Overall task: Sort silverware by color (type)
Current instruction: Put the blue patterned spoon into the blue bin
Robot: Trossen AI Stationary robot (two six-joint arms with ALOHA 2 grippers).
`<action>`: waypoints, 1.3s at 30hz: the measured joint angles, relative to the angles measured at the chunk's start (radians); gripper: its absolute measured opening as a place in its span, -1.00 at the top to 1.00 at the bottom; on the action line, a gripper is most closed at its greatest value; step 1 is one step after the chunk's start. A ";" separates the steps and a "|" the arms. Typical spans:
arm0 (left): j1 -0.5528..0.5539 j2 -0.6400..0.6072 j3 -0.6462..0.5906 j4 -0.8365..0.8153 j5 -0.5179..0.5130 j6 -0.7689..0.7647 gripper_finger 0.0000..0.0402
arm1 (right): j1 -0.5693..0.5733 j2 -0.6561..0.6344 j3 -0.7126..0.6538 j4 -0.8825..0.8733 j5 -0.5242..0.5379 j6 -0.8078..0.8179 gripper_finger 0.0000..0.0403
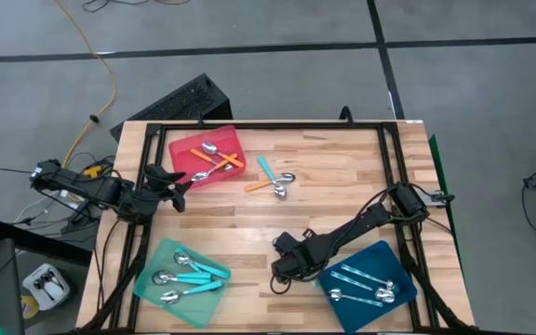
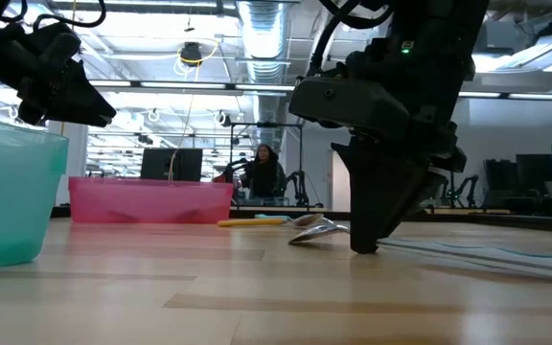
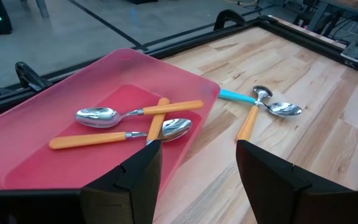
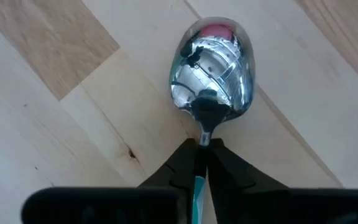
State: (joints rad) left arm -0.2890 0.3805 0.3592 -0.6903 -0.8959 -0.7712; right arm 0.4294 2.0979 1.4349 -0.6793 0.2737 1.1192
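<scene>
Right hand pinches a turquoise-handled spoon at its neck, low on the bench beside the blue tray | left hand waits, fingers wide, at the red tray.

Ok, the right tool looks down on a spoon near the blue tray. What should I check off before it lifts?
1. Right tool closed around the handle of the turquoise-handled spoon: ok, fingers pinch it just behind the bowl.
2. Spoon off the table: not ok, the bowl lies on the wood.
3. Mint-green tray has space: ok, spoons inside but bare floor shows.
4. Left tool out of the way: ok, open near the red tray.
5. Loose spoons at mid-table away from the path: ok.
6. Grip firm enough: cannot tell.
</scene>
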 joint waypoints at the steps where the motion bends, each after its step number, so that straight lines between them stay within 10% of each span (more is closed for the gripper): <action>1: 0.000 0.000 0.000 0.000 0.000 0.000 0.06 | 0.000 0.000 0.000 0.003 0.000 -0.009 0.75; 39: 0.000 0.000 0.000 0.000 0.000 -0.002 0.06 | -0.046 -0.073 0.115 0.116 0.026 -0.324 0.80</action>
State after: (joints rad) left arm -0.2893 0.3801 0.3592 -0.6903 -0.8959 -0.7727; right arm 0.3835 2.0248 1.5496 -0.5637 0.2996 0.7955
